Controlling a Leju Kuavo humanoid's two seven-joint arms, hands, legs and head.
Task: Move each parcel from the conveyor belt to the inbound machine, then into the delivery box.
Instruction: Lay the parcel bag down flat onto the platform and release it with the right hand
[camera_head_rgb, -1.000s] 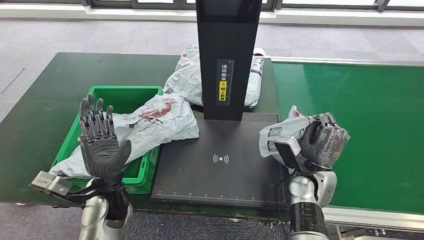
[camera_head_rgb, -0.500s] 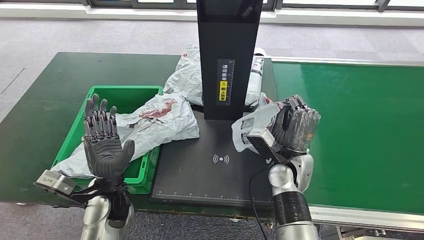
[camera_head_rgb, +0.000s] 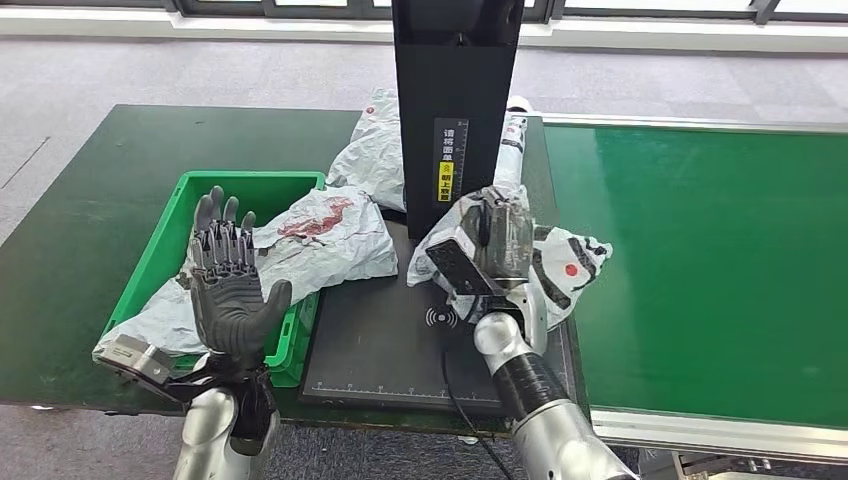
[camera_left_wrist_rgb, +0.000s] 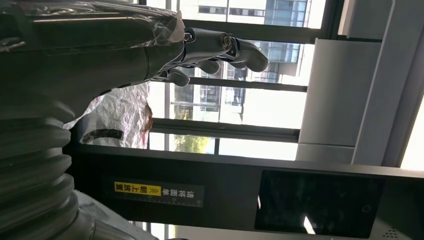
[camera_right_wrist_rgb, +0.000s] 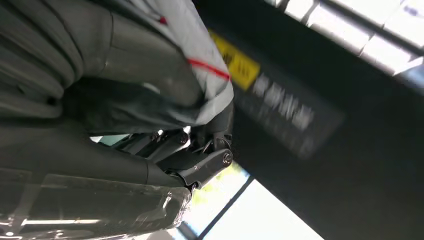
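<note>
The right hand (camera_head_rgb: 497, 235) is clenched around a crinkled grey plastic parcel (camera_head_rgb: 560, 268), holding it over the flat black plate of the inbound machine (camera_head_rgb: 400, 350), just in front of its tall black column. The soft bag bulges out on the belt side of the hand, showing a red round mark, and most of the fingers are buried in its folds. In the right wrist view the same glossy film wraps over the thumb, and the yellow label behind it is blurred past reading.

The left hand (camera_head_rgb: 232, 290) is held upright with its palm facing up and fingers spread, grasping nothing, above the near edge of the green plastic delivery box (camera_head_rgb: 200, 190). A long wrinkled grey parcel with a red smear (camera_head_rgb: 310, 235) lies half in that box, draped over its rim onto the machine's plate. Another grey bag (camera_head_rgb: 375, 155) sits behind the column, partly hidden by it. The smooth green conveyor belt (camera_head_rgb: 700, 250) runs alongside the dark green counter (camera_head_rgb: 90, 200).
</note>
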